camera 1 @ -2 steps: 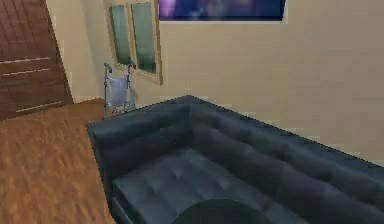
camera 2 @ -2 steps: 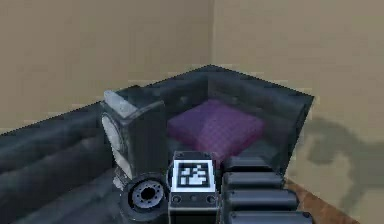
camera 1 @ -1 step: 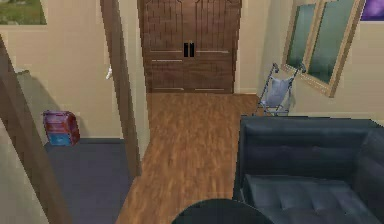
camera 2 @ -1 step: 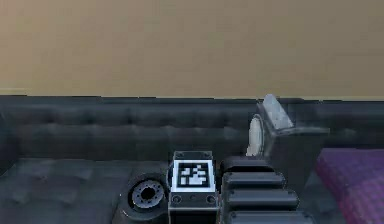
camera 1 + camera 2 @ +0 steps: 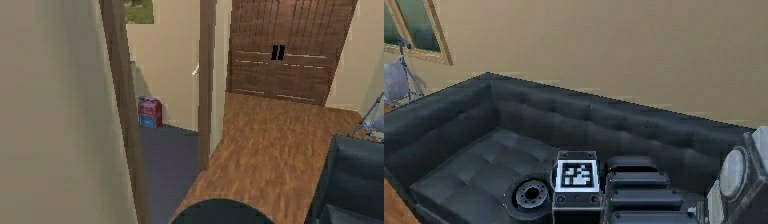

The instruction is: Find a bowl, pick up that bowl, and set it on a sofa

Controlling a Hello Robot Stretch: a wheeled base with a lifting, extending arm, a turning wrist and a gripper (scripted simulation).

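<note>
Obs. The black leather sofa (image 5: 494,140) is taking up most of the arm's side, and the robot is standing close against its front edge. A beige wall (image 5: 634,50) is running behind the sofa's back. A window (image 5: 409,25) is sitting above the sofa's end at the arm side view's left. Past that same end of the sofa, brown double doors (image 5: 285,50) are facing the robot across the wood floor (image 5: 265,140). A door frame (image 5: 207,80) is standing further from the sofa, with a small red-and-blue box (image 5: 150,111) beyond it.

The arm (image 5: 634,195) is reaching only a short way over the sofa seat, with a marker square (image 5: 579,175) on top. The tool (image 5: 532,196) is showing as a dark ringed lump just beside the marker, over the seat's front.

It is dark on dark, so I cannot tell how the fingers are standing or whether they are holding anything. I am not making out the bowl as a separate thing. If it is here, it is at the tool's end, low over the seat.

Risks (judgement):
- Letting go this near the sofa's front edge is risking a roll onto the floor.
- The tufted seat is looking soft and uneven, so a bowl could be tipping on landing.
- Driving off while the arm is low could be dragging the tool across the sofa.
</note>
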